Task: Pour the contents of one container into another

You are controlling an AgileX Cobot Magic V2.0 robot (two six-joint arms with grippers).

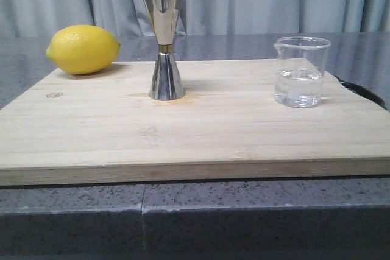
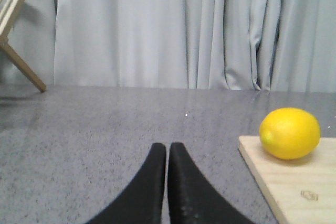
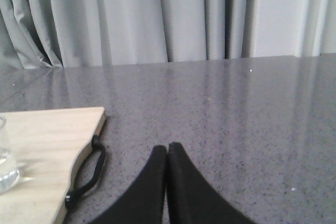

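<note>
Steel jigger [image 1: 166, 41] upright mid-board; glass beaker [image 1: 300, 71], part-filled, stood well right; left gripper [image 2: 167, 153] and right gripper [image 3: 167, 153] pressed together, empty.

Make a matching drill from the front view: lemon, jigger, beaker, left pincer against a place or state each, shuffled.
Things:
1. lemon
2. steel jigger
3. glass beaker
4. left pincer

Places or states:
A. right side of the cutting board, clear liquid inside
B. shut, off the board over the grey counter
C. far left corner of the board
D. upright, mid-board

Pairs: 1-C, 2-D, 3-A, 4-B
</note>
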